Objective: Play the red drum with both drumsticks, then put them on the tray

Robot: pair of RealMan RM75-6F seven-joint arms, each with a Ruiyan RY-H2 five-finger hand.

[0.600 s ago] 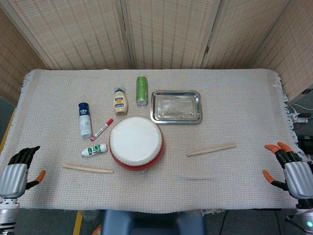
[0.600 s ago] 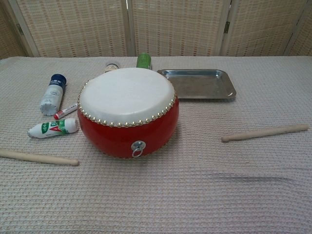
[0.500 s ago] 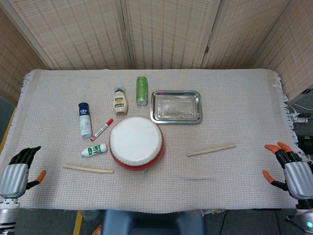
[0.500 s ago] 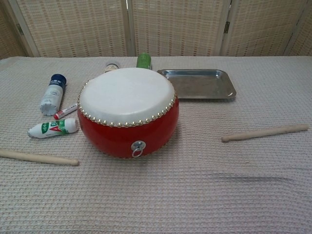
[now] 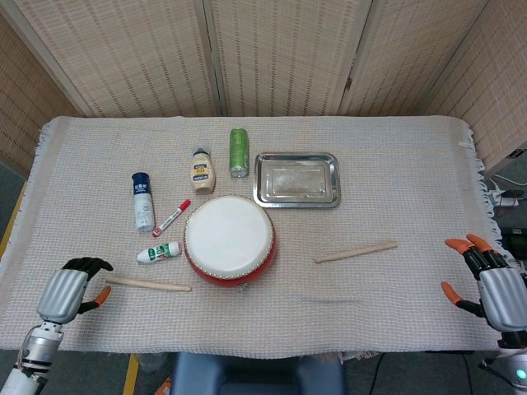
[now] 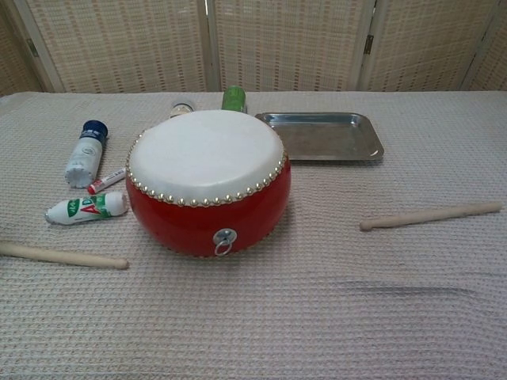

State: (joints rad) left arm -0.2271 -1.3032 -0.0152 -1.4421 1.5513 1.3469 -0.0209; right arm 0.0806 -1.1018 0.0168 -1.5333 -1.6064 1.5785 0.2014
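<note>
I have my left hand [image 5: 64,295] low at the near left corner of the table [image 5: 412,189], just beside the outer end of the left drumstick [image 5: 148,284], fingers curled downward and holding nothing. I put it there because that end of the stick is the natural handle, and a grip on it leaves the rest free to swing at the drum. My right hand [image 5: 492,288] waits at the near right edge, fingers spread and empty, well apart from the right drumstick [image 5: 356,251].

Both sticks lie flat on the cloth, one on each side of the red drum [image 5: 230,240], so each hand has its own to fetch without crossing over. The drum sits in the middle near me, skin upward, within reach of both arms. The metal tray [image 5: 296,179] stands behind it to the right with nothing in it, ready for the sticks afterwards.

The bottles, tube and marker [image 5: 171,218] crowd the drum's left side, so I judge the left stick needs a careful lift.
</note>
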